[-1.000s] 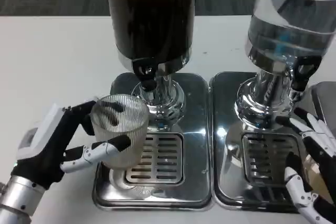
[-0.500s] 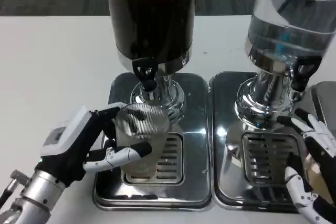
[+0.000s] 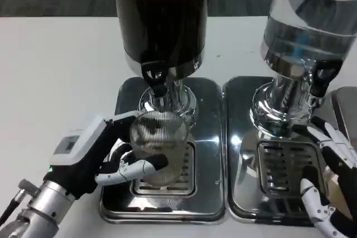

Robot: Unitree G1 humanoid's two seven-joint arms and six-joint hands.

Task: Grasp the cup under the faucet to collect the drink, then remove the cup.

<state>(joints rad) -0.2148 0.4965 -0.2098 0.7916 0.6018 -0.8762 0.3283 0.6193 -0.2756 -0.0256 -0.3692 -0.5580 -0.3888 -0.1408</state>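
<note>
A clear ribbed cup (image 3: 160,146) stands over the grate of the left drip tray (image 3: 125,96), just below the black faucet (image 3: 154,76) of the dark drink dispenser (image 3: 160,15). My left hand (image 3: 100,157) holds the cup from its left side, thumb across the front and fingers behind it. I cannot tell whether any liquid is in the cup. My right hand (image 3: 329,185) hovers with fingers spread over the right drip tray (image 3: 237,137), holding nothing.
A second dispenser (image 3: 307,20) with clear liquid stands on the right tray, its black tap (image 3: 322,76) near my right hand. White table (image 3: 56,71) stretches to the left and behind. A grey object (image 3: 346,107) shows at the right edge.
My left hand has carried the cup rightward from the tray's left edge to a spot under the dark dispenser's faucet. The right hand has barely moved.
</note>
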